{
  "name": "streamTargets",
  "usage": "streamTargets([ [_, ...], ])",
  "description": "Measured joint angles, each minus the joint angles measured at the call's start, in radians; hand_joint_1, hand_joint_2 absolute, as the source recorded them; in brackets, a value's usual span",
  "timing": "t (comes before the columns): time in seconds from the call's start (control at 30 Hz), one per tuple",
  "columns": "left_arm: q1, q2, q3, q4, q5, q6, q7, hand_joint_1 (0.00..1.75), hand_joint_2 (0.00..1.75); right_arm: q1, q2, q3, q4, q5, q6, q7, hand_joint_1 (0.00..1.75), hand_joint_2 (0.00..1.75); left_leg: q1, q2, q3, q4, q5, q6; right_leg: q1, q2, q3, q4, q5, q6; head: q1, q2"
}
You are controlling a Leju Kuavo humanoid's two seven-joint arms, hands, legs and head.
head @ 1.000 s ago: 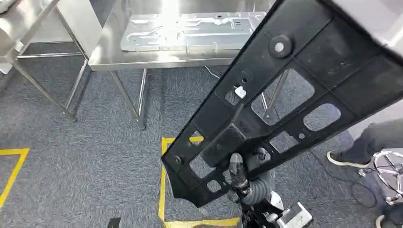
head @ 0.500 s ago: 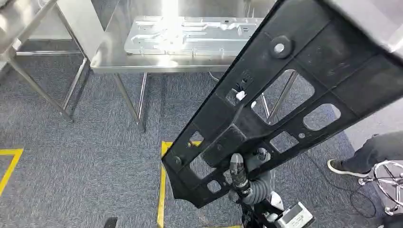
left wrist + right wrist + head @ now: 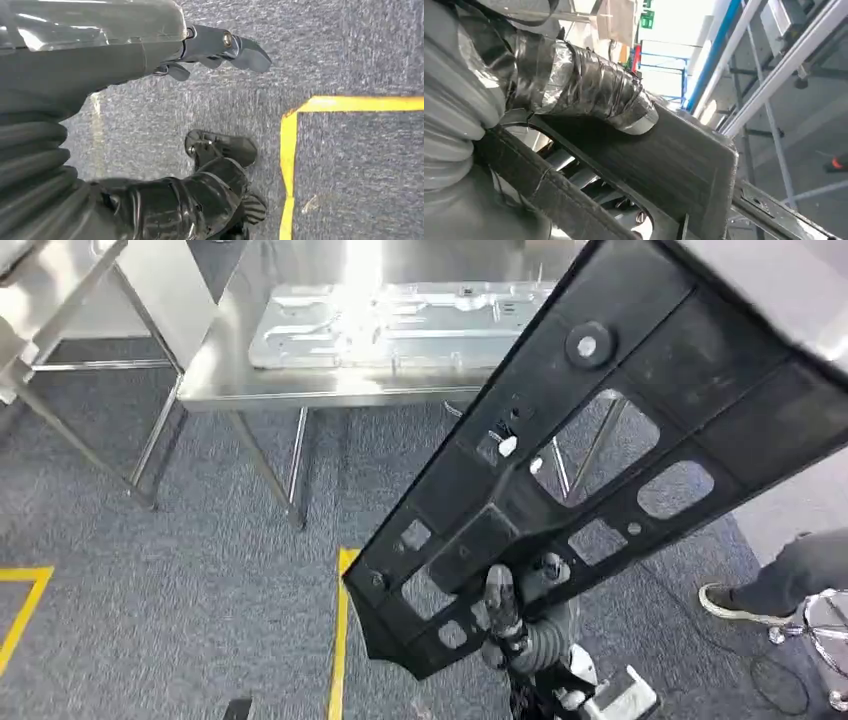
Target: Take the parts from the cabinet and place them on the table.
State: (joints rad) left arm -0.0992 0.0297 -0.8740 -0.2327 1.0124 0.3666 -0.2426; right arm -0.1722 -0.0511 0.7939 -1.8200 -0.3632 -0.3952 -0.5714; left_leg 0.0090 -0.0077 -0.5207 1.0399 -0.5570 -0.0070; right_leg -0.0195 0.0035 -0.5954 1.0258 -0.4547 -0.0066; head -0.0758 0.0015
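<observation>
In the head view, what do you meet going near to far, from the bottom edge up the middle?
Right hand gripping the black panel → carpet → steel table → metal sheet lying on it.

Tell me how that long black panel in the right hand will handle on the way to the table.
The black panel looks stiff: it juts far from the right hand without sagging. Its many cut-outs suggest it is light for its size. Held near one end, it will probably lever and swing, so it may clip the steel table.
</observation>
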Motion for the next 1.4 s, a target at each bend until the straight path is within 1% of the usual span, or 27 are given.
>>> streamTargets([
  [0.1, 0.000, 0.000, -0.002, 0.000, 0.000, -0.001, 0.001, 0.00, 1.75, 0.001, 0.002, 0.000, 0.001, 0.001, 0.001, -0.002, 1.75, 1.75, 0.001, 0.002, -0.141, 0.232, -0.083, -0.009, 0.004, -0.005, 0.015, -0.001, -0.017, -0.010, -0.005, 0.000],
  [0.13, 0.001, 0.000, -0.003, 0.000, 0.000, -0.001, 0.001, 0.00, 1.75, 0.002, 0.002, 0.000, 0.002, 0.001, 0.001, -0.001, 1.75, 1.75, 0.001, 0.002, -0.180, 0.282, -0.085, -0.009, 0.007, -0.004, 0.022, -0.001, -0.023, -0.011, -0.004, 0.000],
  [0.17, 0.003, 0.000, -0.003, 0.000, 0.000, -0.001, 0.002, 0.00, 1.75, 0.003, 0.002, 0.000, 0.003, 0.001, 0.002, -0.001, 1.75, 1.75, 0.001, 0.002, -0.198, 0.285, -0.061, -0.007, 0.009, -0.002, 0.032, -0.001, -0.031, -0.012, -0.004, 0.000],
  [0.2, 0.006, 0.000, -0.003, 0.000, 0.000, -0.001, 0.003, 0.00, 1.75, 0.003, 0.002, 0.000, 0.003, 0.001, 0.003, -0.001, 1.75, 1.75, 0.001, 0.002, -0.192, 0.243, -0.015, -0.002, 0.011, 0.001, 0.044, -0.001, -0.038, -0.012, -0.005, 0.000],
  [0.27, 0.008, 0.002, -0.003, 0.000, 0.001, -0.001, 0.003, 0.00, 1.75, 0.003, 0.002, 0.000, 0.003, 0.002, 0.004, -0.002, 1.75, 1.75, -0.006, 0.001, -0.132, 0.067, 0.107, 0.017, 0.015, 0.002, 0.072, -0.002, -0.056, -0.011, -0.005, 0.000],
  [0.3, 0.008, 0.005, -0.003, 0.001, 0.001, -0.001, 0.003, 0.00, 1.75, 0.003, 0.003, 0.000, 0.003, 0.003, 0.004, -0.001, 1.75, 1.75, -0.013, 0.002, -0.108, 0.004, 0.125, 0.033, 0.011, 0.001, 0.070, -0.006, -0.065, -0.011, -0.002, 0.000],
  [0.33, 0.008, 0.006, -0.003, 0.002, 0.002, 0.000, 0.003, 0.00, 1.75, 0.001, 0.003, 0.000, 0.003, 0.004, 0.005, 0.000, 1.75, 1.75, -0.020, 0.006, -0.094, -0.008, 0.108, 0.038, 0.020, 0.000, 0.076, -0.006, -0.073, 0.001, 0.005, 0.000],
  [0.37, 0.004, 0.005, -0.004, 0.002, 0.001, 0.000, 0.003, 0.00, 1.75, 0.002, 0.003, 0.000, 0.003, 0.004, 0.005, 0.000, 1.75, 1.75, -0.024, 0.005, -0.091, -0.010, 0.105, 0.041, 0.011, 0.002, 0.079, -0.014, -0.075, 0.008, 0.004, 0.000],
  [0.4, 0.006, 0.006, -0.005, 0.002, 0.002, 0.000, 0.003, 0.00, 1.75, 0.002, 0.003, 0.000, 0.003, 0.004, 0.005, 0.002, 1.75, 1.75, -0.027, 0.003, -0.095, -0.025, 0.102, 0.047, 0.011, 0.000, 0.100, -0.004, -0.067, 0.012, 0.006, 0.000],
  [0.47, 0.005, 0.006, -0.005, 0.002, 0.003, 0.000, 0.004, 0.00, 1.75, 0.001, 0.003, 0.000, 0.003, 0.004, 0.006, 0.001, 1.75, 1.75, -0.021, -0.001, -0.057, -0.038, 0.100, 0.055, 0.012, -0.001, 0.110, -0.001, -0.064, 0.020, 0.004, 0.000],
  [0.53, 0.007, 0.006, -0.005, 0.002, 0.003, 0.000, 0.005, 0.00, 1.75, -0.001, 0.003, 0.000, 0.003, 0.004, 0.009, 0.000, 1.75, 1.75, -0.013, 0.003, -0.031, -0.054, 0.097, 0.060, 0.011, 0.000, 0.058, 0.093, -0.086, 0.025, 0.017, 0.000],
  [0.6, 0.005, 0.006, -0.005, 0.002, 0.003, 0.000, 0.005, 0.00, 1.75, 0.001, 0.002, -0.001, 0.003, 0.002, 0.008, 0.002, 1.75, 1.75, -0.011, 0.003, -0.022, -0.054, 0.086, 0.062, 0.006, 0.000, -0.044, 0.232, -0.140, 0.036, 0.018, 0.000],
  [0.67, 0.006, 0.006, -0.005, 0.002, 0.003, 0.000, 0.006, 0.00, 1.75, 0.003, 0.000, -0.001, 0.004, 0.000, 0.006, 0.003, 1.75, 1.75, -0.008, 0.000, -0.008, -0.053, 0.071, 0.059, -0.001, 0.000, -0.106, 0.272, -0.176, 0.045, 0.019, 0.000],
  [0.7, 0.008, 0.006, -0.005, 0.002, 0.003, 0.000, 0.006, 0.00, 1.75, 0.004, 0.000, -0.001, 0.004, 0.000, 0.005, 0.003, 1.75, 1.75, -0.005, 0.000, 0.004, -0.053, 0.062, 0.055, -0.004, 0.000, -0.109, 0.241, -0.158, 0.050, 0.019, 0.000],
  [0.73, 0.010, 0.006, -0.005, 0.002, 0.003, 0.000, 0.007, 0.00, 1.75, 0.004, 0.000, -0.001, 0.005, 0.000, 0.004, 0.002, 1.75, 1.75, -0.002, -0.001, 0.019, -0.051, 0.050, 0.050, -0.008, 0.000, -0.097, 0.178, -0.113, 0.055, 0.019, 0.000],
  [0.8, 0.010, 0.004, -0.005, 0.002, 0.003, -0.001, 0.009, 0.00, 1.75, 0.005, 0.000, -0.001, 0.005, 0.000, 0.004, 0.000, 1.75, 1.75, 0.003, -0.001, 0.031, -0.046, 0.020, 0.032, -0.015, -0.004, -0.061, 0.021, 0.041, 0.063, 0.021, 0.000],
  [0.83, 0.008, 0.005, -0.005, 0.004, 0.003, -0.001, 0.009, 0.00, 1.75, 0.006, 0.000, -0.002, 0.008, 0.000, 0.004, -0.002, 1.75, 1.75, 0.003, -0.002, 0.054, -0.031, 0.007, 0.026, -0.009, -0.014, -0.068, 0.019, 0.034, 0.055, 0.024, 0.000],
  [0.9, 0.005, 0.005, -0.005, 0.004, 0.003, -0.001, 0.009, 0.00, 1.75, 0.009, 0.002, -0.002, 0.008, 0.001, 0.006, -0.002, 1.75, 1.75, 0.000, 0.002, 0.047, -0.044, -0.007, 0.010, -0.004, -0.009, -0.057, 0.023, 0.035, 0.031, 0.025, 0.000],
  [1.0, 0.004, 0.004, -0.005, 0.004, 0.003, -0.001, 0.009, 0.00, 1.75, 0.010, 0.003, -0.002, 0.008, 0.001, 0.006, -0.003, 1.75, 1.75, 0.005, 0.003, 0.042, 0.017, 0.010, -0.001, -0.006, -0.004, -0.029, 0.015, 0.020, 0.002, 0.024, 0.000],
  [1.07, 0.000, 0.003, -0.006, 0.004, 0.003, -0.001, 0.008, 0.00, 1.75, 0.009, 0.005, -0.002, 0.008, 0.003, 0.006, -0.004, 1.75, 1.75, 0.007, 0.004, -0.034, 0.142, -0.011, -0.006, -0.004, -0.005, -0.015, 0.013, 0.007, -0.006, 0.024, 0.000],
  [1.13, 0.000, 0.004, -0.007, 0.004, 0.003, -0.001, 0.008, 0.00, 1.75, 0.010, 0.005, -0.002, 0.009, 0.003, 0.006, -0.003, 1.75, 1.75, 0.007, 0.004, -0.123, 0.247, -0.084, -0.010, 0.001, -0.003, 0.000, 0.013, -0.009, -0.010, 0.024, 0.000],
  [1.17, 0.002, 0.004, -0.007, 0.004, 0.003, -0.001, 0.008, 0.00, 1.75, 0.011, 0.005, -0.002, 0.010, 0.003, 0.006, -0.003, 1.75, 1.75, 0.007, 0.004, -0.149, 0.257, -0.103, -0.007, 0.004, -0.001, 0.010, 0.013, -0.018, -0.010, 0.023, 0.000],
  [1.23, 0.010, 0.004, -0.007, 0.004, 0.003, -0.001, 0.009, 0.00, 1.75, 0.011, 0.005, -0.002, 0.010, 0.003, 0.006, -0.003, 1.75, 1.75, 0.003, 0.004, -0.154, 0.182, -0.063, 0.005, 0.012, 0.004, 0.038, 0.013, -0.038, -0.010, 0.023, 0.000],
  [1.3, 0.011, 0.004, -0.007, 0.004, 0.003, -0.001, 0.009, 0.00, 1.75, 0.011, 0.005, -0.002, 0.010, 0.003, 0.006, -0.004, 1.75, 1.75, -0.008, 0.004, -0.125, 0.033, 0.073, 0.030, 0.017, 0.002, 0.064, 0.011, -0.059, -0.010, 0.024, 0.000],
  [1.33, 0.016, 0.010, -0.007, 0.007, 0.004, -0.001, 0.010, 0.00, 1.75, 0.010, 0.005, -0.002, 0.011, 0.003, 0.007, -0.004, 1.75, 1.75, -0.016, -0.001, -0.126, 0.020, 0.123, 0.037, 0.018, 0.003, 0.076, 0.012, -0.066, -0.007, 0.030, 0.000],
  [1.37, 0.014, 0.009, -0.008, 0.007, 0.003, -0.001, 0.012, 0.00, 1.75, 0.012, 0.006, -0.002, 0.013, 0.003, 0.008, -0.005, 1.75, 1.75, -0.025, 0.002, -0.128, 0.018, 0.080, 0.041, 0.014, 0.009, 0.080, 0.009, -0.075, 0.004, 0.030, 0.000],
  [1.4, 0.012, 0.009, -0.008, 0.007, 0.003, -0.001, 0.012, 0.00, 1.75, 0.011, 0.007, -0.002, 0.013, 0.003, 0.008, -0.004, 1.75, 1.75, -0.029, -0.002, -0.112, 0.007, 0.095, 0.048, 0.012, 0.008, 0.088, 0.005, -0.081, 0.011, 0.026, 0.000],
])
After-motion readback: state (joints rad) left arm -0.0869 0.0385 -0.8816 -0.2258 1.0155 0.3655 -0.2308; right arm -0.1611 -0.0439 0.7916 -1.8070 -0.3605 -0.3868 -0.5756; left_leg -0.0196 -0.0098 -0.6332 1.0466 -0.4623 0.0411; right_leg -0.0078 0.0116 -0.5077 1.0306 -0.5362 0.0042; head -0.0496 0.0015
